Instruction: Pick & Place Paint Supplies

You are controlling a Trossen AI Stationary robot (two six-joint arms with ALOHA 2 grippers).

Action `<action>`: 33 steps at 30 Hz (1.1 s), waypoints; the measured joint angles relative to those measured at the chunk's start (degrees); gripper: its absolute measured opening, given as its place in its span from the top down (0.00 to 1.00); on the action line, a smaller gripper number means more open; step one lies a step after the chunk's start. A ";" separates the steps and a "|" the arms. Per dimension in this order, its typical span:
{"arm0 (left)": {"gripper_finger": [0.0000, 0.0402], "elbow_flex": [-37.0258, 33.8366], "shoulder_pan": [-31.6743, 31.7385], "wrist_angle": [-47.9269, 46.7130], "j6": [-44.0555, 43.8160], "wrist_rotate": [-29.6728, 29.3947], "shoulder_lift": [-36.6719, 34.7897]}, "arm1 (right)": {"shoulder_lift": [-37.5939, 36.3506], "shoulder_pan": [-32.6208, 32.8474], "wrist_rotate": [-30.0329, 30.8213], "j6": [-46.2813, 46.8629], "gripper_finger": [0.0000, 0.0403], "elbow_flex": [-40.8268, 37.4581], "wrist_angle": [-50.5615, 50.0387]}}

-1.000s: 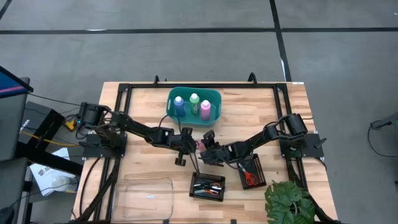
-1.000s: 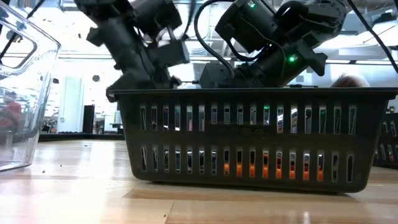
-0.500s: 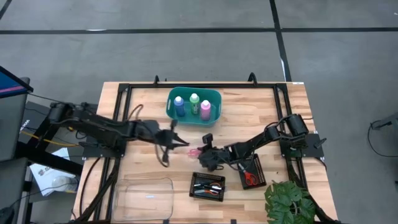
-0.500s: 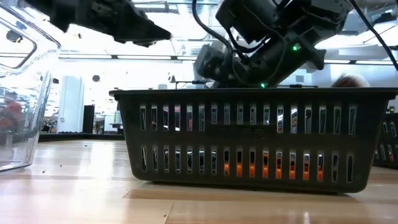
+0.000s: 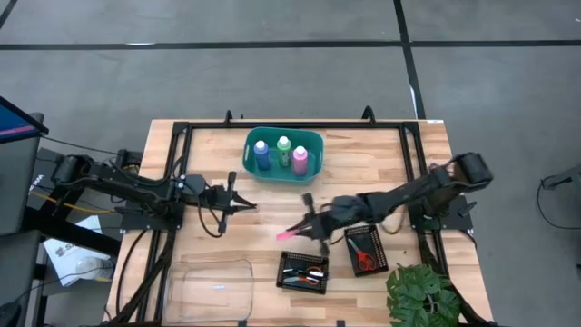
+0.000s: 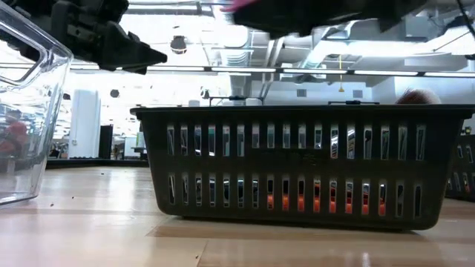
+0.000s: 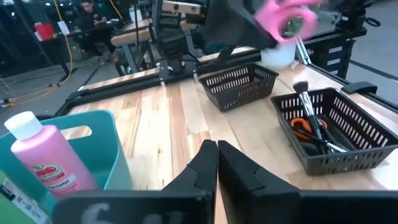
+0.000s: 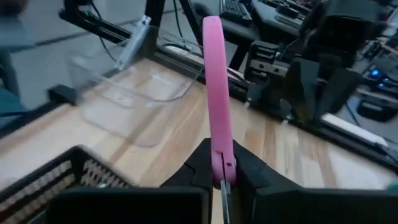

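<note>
Pink scissors aloft in right gripper

Pale wooden table [image 5: 363, 173] under both dark arms. Clear plastic tub [image 5: 208, 289] at 7 o'clock on the table. Teal plastic basket [image 5: 313, 143] at 12 o'clock, holding three white-capped bottles in a row: blue [image 5: 261, 153], green [image 5: 283, 149], pink [image 5: 300, 158]. Two black mesh trays at 5 o'clock: one [image 5: 302, 271] with thin dark brushes [image 7: 311, 117] and orange-handled scissors [image 7: 303, 126], the other [image 5: 366, 249], just beside it toward 4 o'clock, with red-handled scissors [image 5: 365, 260]. Leafy green plant [image 5: 423, 295] on the table's 5 o'clock corner. Right gripper [image 5: 313, 224] near the centre, above the brush tray, clamped on small pink-handled scissors [image 8: 215, 87] held clear of the table, handle pointing toward 8 o'clock. Left gripper [image 5: 238, 203] at 9 o'clock from centre, fingers pressed together, holding nothing, well apart from the scissors.
</note>
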 joint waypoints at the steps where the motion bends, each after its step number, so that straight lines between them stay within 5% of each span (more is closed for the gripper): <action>1: 0.99 -0.58 0.00 1.18 0.00 -0.02 0.14 | -2.35 0.23 -0.04 0.81 0.97 -2.27 0.20; 8: 0.99 -1.77 0.00 2.31 -0.91 -0.04 0.13 | -19.89 5.64 6.87 14.92 0.97 -18.28 -0.60; 17: 0.99 -1.77 0.00 2.40 -1.05 -0.02 0.13 | -37.20 16.69 21.22 38.51 0.97 -20.09 -32.10; 24: 0.99 -1.77 0.00 2.52 -1.01 -0.02 0.13 | -36.48 17.70 18.75 52.51 0.97 -19.98 -47.17; 33: 0.99 -1.77 0.00 3.12 -0.96 0.00 0.13 | -31.66 17.70 8.31 62.18 0.97 -19.98 -50.29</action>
